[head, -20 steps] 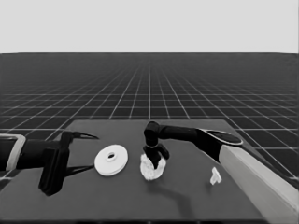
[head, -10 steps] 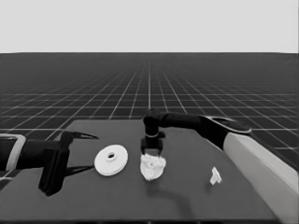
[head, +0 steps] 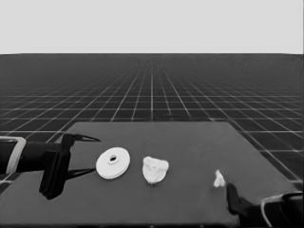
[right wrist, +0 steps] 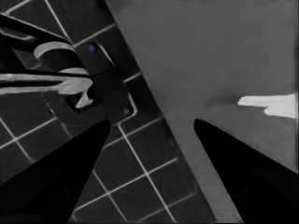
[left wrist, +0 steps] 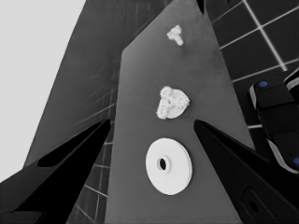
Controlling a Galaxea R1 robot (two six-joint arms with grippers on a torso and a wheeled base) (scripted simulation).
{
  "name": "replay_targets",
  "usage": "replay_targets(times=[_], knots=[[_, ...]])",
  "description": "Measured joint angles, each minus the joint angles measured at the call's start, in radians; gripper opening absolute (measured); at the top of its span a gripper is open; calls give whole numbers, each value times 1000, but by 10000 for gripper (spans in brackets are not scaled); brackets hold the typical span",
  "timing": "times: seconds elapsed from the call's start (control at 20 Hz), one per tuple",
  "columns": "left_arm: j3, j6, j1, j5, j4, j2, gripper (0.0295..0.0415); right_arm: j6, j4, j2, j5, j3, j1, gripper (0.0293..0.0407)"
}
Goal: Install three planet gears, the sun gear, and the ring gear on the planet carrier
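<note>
The larger round part [head: 113, 163], the ring gear with a hub and small hole, lies flat left of the table's middle; it also shows in the left wrist view [left wrist: 168, 165]. Just right of it sits the smaller round part [head: 155, 170], the planet carrier, with small toothed gears lumped on top [left wrist: 173, 102]; I cannot tell how many. My left gripper [head: 80, 154] waits open at the table's left end, beside the larger round part and not touching it [left wrist: 152, 122]. My right gripper [right wrist: 151, 122] is open and empty over the table's near right corner.
A thin white piece [head: 219, 179] lies near the right front of the table, close to the parked right arm [head: 266, 211], and shows large in the right wrist view [right wrist: 271, 103]. Dark machinery with blue lights [right wrist: 100, 79] stands past the table's edge.
The right arm has pulled back from above the smaller round part to the lower right corner. The gears stay on that part. The left arm has not moved.
</note>
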Motion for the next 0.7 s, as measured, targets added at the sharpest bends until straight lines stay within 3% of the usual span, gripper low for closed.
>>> replay_targets(times=[0.1, 0.15, 0.2, 0.25, 0.3, 0.4, 0.6, 0.7], knots=[[0, 0, 0, 0, 0, 0, 385, -10, -5, -14, 3, 14, -3, 385], [-133, -486, 194, 403, 479, 223, 392, -12, -6, -17, 4, 17, -4, 385], [-340, -973, 234, 787, 399, 465, 408, -13, -7, -19, 5, 19, -4, 385], [-588, -1207, 236, 857, 159, 603, 403, -14, -7, -20, 5, 20, -4, 385], [-791, -1289, 242, 843, 2, 678, 394, -14, -8, -21, 5, 20, -4, 385], [-1038, -1311, 254, 828, -151, 760, 386, -15, -8, -21, 5, 21, -4, 385], [-1195, -1291, 262, 831, -223, 815, 385, -15, -8, -22, 5, 21, -4, 385], [-1269, -1264, 385, 756, -133, 844, 385, -15, -8, -22, 5, 21, -4, 385]])
